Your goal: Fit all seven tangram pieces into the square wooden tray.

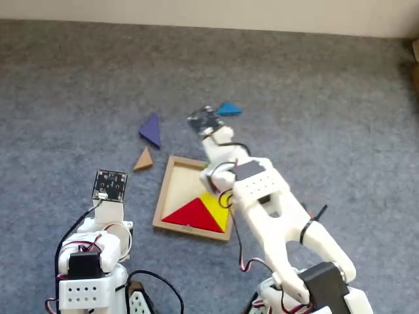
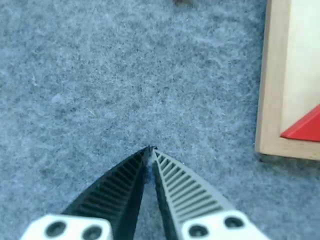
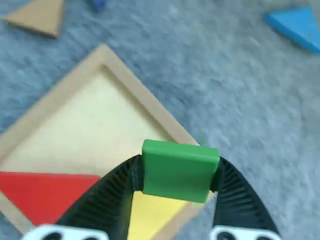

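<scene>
Pale wooden tray on fuzzy grey carpet.

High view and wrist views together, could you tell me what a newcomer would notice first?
The green piece, clamped in the right claw, hangs near the rim of the wooden tray. In the tray lie a red triangle and a yellow triangle, touching. The left claw is shut above carpet beside the tray.

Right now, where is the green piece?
In the right wrist view, the green piece is held in the right gripper, over the wooden tray's rim, close to the yellow piece.
</scene>
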Tool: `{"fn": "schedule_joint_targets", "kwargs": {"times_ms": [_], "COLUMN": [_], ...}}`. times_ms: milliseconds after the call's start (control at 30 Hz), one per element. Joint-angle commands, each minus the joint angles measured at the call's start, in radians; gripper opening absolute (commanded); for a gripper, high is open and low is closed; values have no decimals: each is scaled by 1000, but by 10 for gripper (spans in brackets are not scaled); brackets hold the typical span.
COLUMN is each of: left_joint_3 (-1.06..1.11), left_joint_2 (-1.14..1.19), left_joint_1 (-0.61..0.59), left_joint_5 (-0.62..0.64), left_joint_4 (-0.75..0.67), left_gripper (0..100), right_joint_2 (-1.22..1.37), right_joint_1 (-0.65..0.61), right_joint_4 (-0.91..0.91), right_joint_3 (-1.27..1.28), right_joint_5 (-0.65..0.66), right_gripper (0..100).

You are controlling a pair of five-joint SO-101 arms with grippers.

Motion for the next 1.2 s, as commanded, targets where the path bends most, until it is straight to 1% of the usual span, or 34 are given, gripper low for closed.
{"fn": "schedule_joint_targets", "kwargs": {"times_ms": [0,100,233,533,567,733,800,967,1000,1167], "left_joint_3": [21,21,21,21,21,21,21,21,21,21], "left_joint_2": [-38,-38,-38,-38,-38,-38,-38,-38,-38,-38], "left_joint_1": [-8,-8,-8,-8,-8,-8,-8,-8,-8,-8], "left_joint_5": [8,8,8,8,8,8,8,8,8,8], "left_joint_4": [8,8,8,8,8,8,8,8,8,8], "left_gripper": [6,6,6,6,6,6,6,6,6,6], "right_joint_2": [-4,108,225,225,225,226,226,226,225,205], "right_joint_1": [-87,-127,-133,-136,-136,-136,-133,-134,-134,-133], "right_joint_4": [-59,-127,-130,-79,-79,-77,-77,-36,-19,-7], "right_joint_3": [-5,-13,-16,-18,-18,-50,-54,-59,-61,-61], "right_joint_5": [3,3,3,2,-8,-160,-169,-172,-172,-166], "right_gripper": [145,145,145,145,145,152,190,352,368,369]}}
